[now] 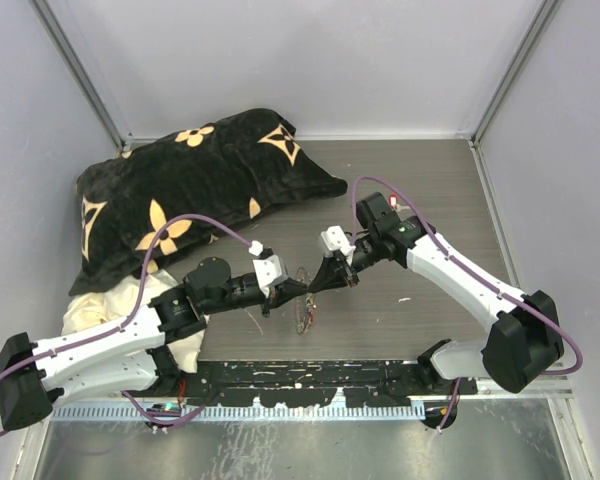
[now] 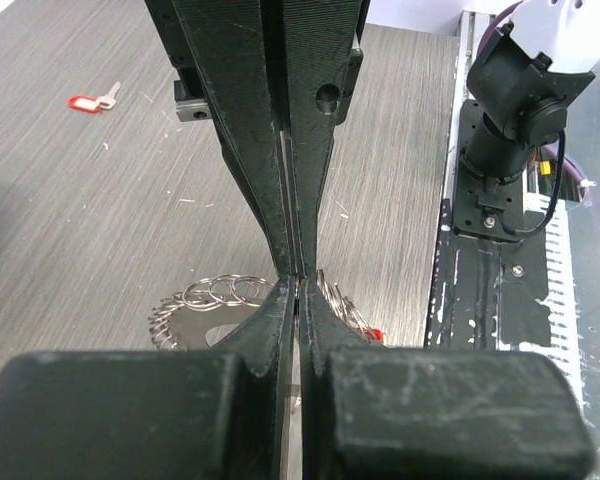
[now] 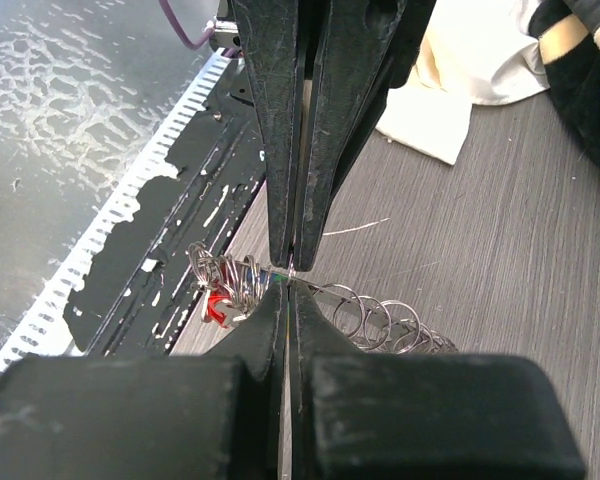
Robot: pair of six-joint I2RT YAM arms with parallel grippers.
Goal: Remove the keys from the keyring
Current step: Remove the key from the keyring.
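While the left arm lies low, stretched from the near-left corner toward the middle, the left end effector (image 2: 295, 275) has its fingers nearly shut and starting to open, just short of the wire of the keyring (image 2: 215, 295). This coil sits between both arms, with keys (image 3: 220, 300) bunched on it. The right arm bends at the elbow and reaches leftward; the right end effector (image 3: 290, 268) is closed on the same coil. One loose red key (image 2: 85, 102) lies apart on the tabletop (image 1: 420, 180).
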